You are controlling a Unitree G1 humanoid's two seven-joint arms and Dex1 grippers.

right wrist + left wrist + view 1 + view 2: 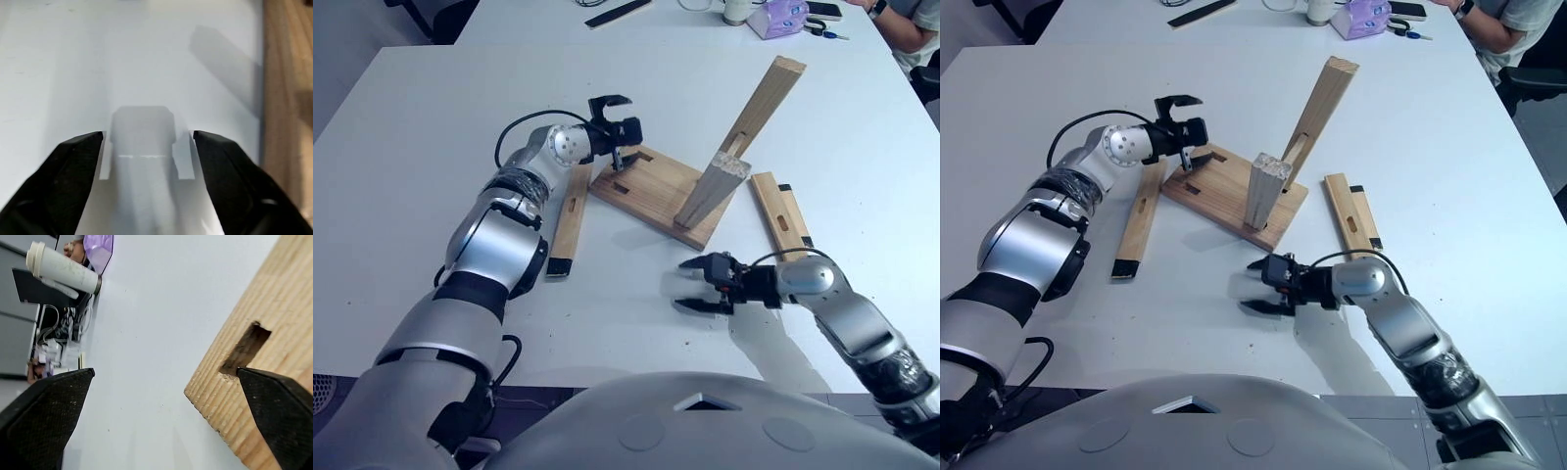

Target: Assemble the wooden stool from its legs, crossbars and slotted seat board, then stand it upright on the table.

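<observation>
Seat board (651,186): flat mid-table, two legs (713,191) slotted in.
Left gripper (618,123): fingers spread at the board's 10 o'clock corner, likely to brace it.
Right gripper (681,285): fingers spread, empty, at 6 o'clock.

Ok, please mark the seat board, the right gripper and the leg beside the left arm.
seat board (656,184), left eye view, top face.
right gripper (680,285), left eye view, between fingertips.
leg (567,230), left eye view, mid length.
</observation>
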